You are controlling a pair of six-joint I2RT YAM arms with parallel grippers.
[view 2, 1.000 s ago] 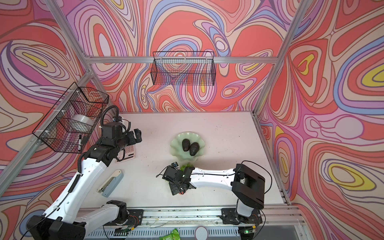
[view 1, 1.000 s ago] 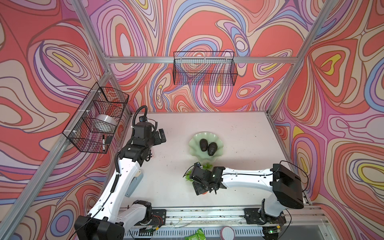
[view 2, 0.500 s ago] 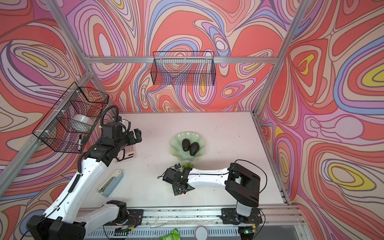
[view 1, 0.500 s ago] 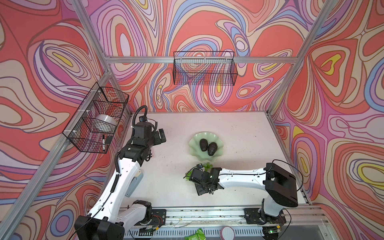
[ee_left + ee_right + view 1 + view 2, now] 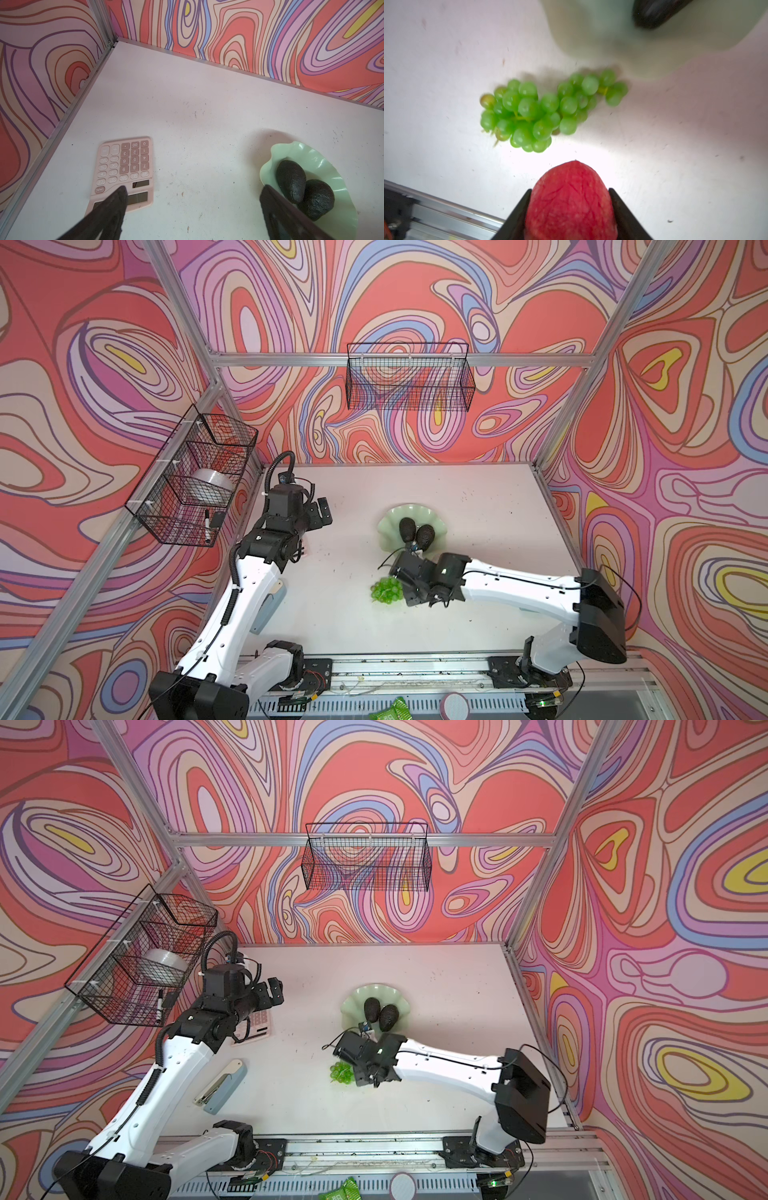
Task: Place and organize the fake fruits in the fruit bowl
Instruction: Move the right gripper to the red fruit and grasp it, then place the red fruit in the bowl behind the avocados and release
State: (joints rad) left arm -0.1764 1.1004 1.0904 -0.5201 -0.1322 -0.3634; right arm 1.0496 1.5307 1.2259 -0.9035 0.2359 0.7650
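My right gripper (image 5: 570,190) is shut on the small red apple (image 5: 571,203), held just above the table. In both top views this gripper (image 5: 411,593) (image 5: 365,1073) hides the apple. The bunch of green grapes (image 5: 386,590) (image 5: 341,1073) (image 5: 542,112) lies on the table right beside it, away from the bowl. The pale green fruit bowl (image 5: 390,518) (image 5: 353,998) (image 5: 324,166) holds two dark avocados (image 5: 407,529) (image 5: 425,537) (image 5: 291,178). My left gripper (image 5: 322,512) (image 5: 193,189) hangs open and empty at the far left.
A pink calculator (image 5: 124,166) (image 5: 255,1025) lies under the left gripper. A grey stapler (image 5: 220,1085) lies near the left arm. Black wire baskets hang on the left wall (image 5: 191,477) and back wall (image 5: 409,377). The metal rail (image 5: 415,668) runs along the front edge.
The right jaws have closed on the apple, and the gripper has shifted slightly toward the bowl, uncovering more of the grapes. The left arm has not moved.
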